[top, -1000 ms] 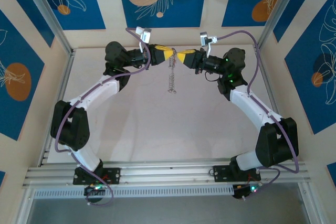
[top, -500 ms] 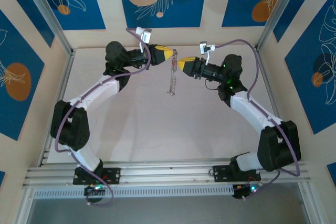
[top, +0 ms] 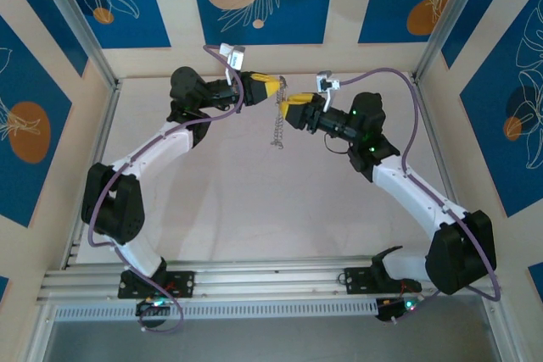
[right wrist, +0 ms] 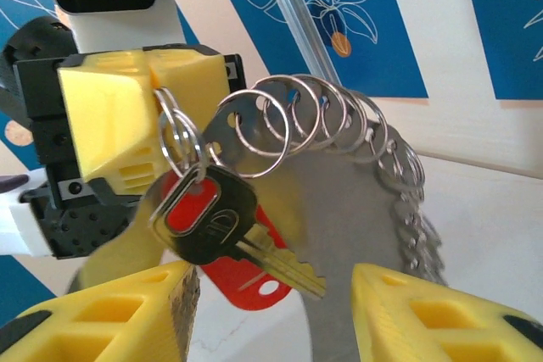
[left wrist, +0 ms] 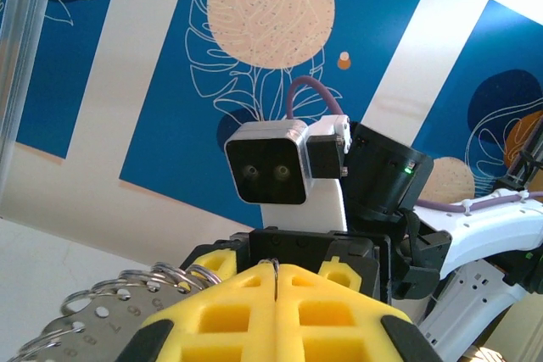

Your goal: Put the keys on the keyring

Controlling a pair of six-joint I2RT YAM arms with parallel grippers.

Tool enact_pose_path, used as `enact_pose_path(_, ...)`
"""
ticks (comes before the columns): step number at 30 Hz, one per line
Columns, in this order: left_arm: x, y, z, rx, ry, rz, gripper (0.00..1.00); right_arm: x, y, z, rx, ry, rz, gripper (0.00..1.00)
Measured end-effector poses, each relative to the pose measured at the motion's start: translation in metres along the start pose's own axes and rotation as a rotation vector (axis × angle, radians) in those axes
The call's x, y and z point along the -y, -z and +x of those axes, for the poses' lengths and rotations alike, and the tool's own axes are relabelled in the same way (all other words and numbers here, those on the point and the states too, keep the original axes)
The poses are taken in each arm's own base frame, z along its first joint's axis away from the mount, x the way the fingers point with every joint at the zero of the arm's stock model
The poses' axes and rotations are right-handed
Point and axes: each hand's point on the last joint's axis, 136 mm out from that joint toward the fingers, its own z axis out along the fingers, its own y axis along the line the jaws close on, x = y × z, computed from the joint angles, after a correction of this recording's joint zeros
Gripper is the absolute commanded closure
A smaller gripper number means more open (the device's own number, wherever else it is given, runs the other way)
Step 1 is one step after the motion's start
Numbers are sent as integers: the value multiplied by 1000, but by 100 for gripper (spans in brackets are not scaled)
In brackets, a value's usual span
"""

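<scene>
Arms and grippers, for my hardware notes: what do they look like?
The left arm and right arm have white link shells and bulky black joints, each trailed by a purple cable. The left gripper and right gripper have blocky yellow fingers with waffle-grid recesses, plus a small white camera box.

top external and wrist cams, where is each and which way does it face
top external: above, behind the bases, looking down at the table; left arm and right arm show.
left wrist: faces the right arm's wrist camera; own shut fingers.
right wrist: faces the left gripper pinching the keyring, key hanging; own open fingers.
shared: wrist views face each other, both showing the keyring.
</scene>
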Motion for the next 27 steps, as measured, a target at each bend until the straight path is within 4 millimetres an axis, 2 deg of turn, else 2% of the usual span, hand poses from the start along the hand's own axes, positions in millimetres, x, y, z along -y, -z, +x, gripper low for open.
enact_pose_path(11, 1, -1, -2, 7, -2, -4, 100, 5, -12, -12, 8, 31, 13, 51)
enact_pose_path(19, 0, -1, -2, 9, -2, -6, 100, 5, -16, -9, -6, 40, 7, 68)
enact_pose_path(25, -1, -1, -2, 9, 1, -12, 100, 2, -16, -6, -18, 46, -8, 91)
enact_pose_path(27, -2, -1, -1, 8, 5, -16, 100, 1, -15, -4, -22, 48, -12, 95)
